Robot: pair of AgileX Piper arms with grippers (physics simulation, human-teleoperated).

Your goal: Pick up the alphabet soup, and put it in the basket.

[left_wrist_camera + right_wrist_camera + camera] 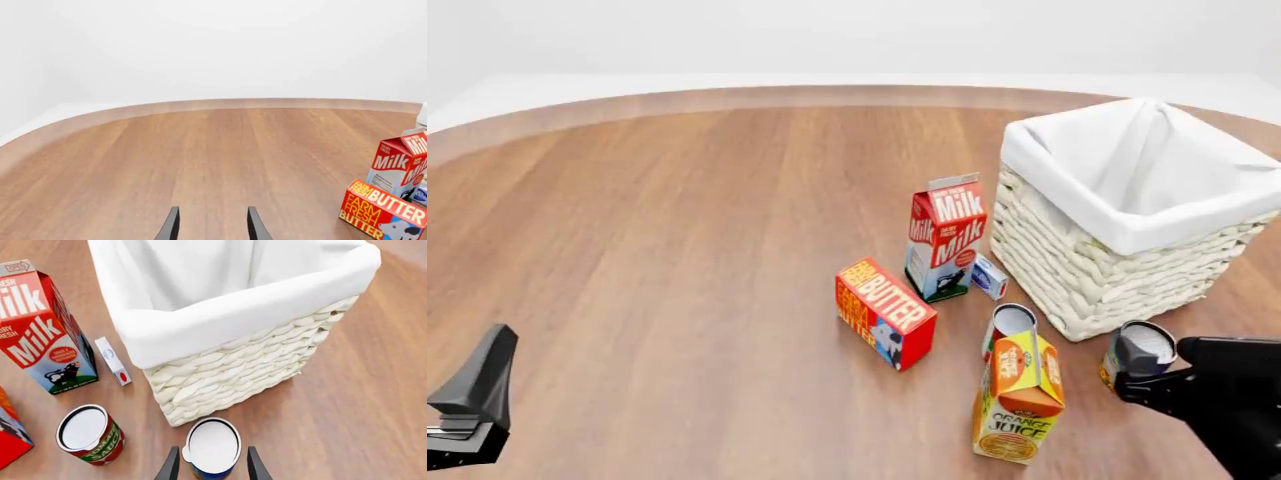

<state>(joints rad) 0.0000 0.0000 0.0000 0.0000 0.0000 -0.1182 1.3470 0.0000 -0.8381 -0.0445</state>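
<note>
The right gripper's (213,465) fingers (171,466) stand spread on either side of the alphabet soup (212,447), with a narrow gap at each side, so they bracket the can without pinching it. The can stands upright on the wooden table (667,220), just in front of the near corner of the basket (1094,270). A red-and-white can (90,435) stands close beside it, near the orange juice carton (1017,398). The milk carton (945,240) and butter box (884,312) lie further left. The left gripper (212,225) hangs over bare wood, its fingers apart and holding nothing.
</note>
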